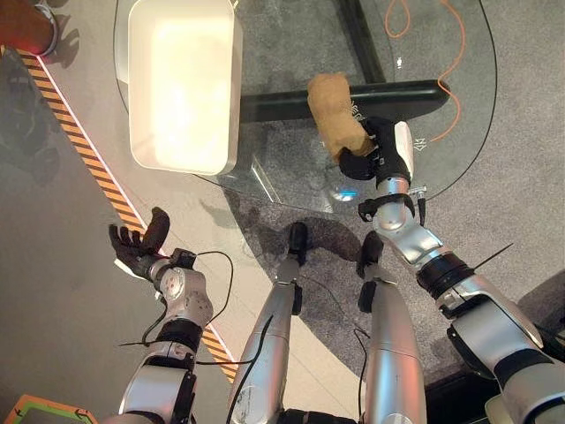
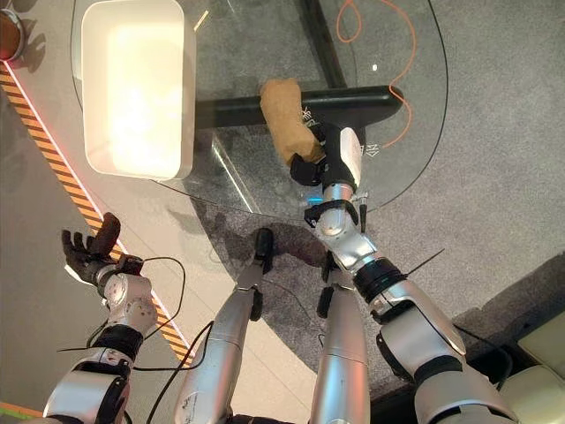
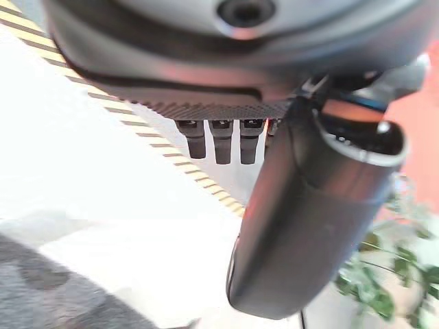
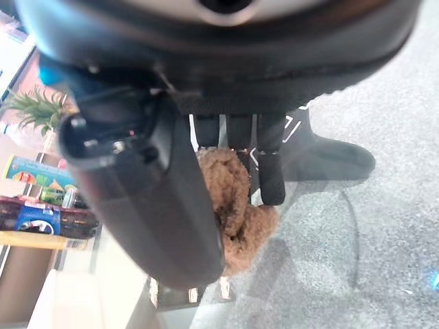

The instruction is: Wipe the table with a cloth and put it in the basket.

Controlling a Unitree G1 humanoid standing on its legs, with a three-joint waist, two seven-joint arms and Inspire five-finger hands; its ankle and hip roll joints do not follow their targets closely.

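Right wrist view: right hand [image 4: 171,205] clenched around fuzzy brown cloth [image 4: 236,205], bunched on round glass table [image 1: 441,132]. White rectangular basket [image 1: 181,84] lay well apart. Left hand [image 1: 137,243] hung relaxed, fingers straight.

white printed markings on the glass table.

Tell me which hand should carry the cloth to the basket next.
The right hand: its fingers are already curled round the brown cloth on the glass table, beside the white basket. The left hand hangs open off the table, holding nothing.
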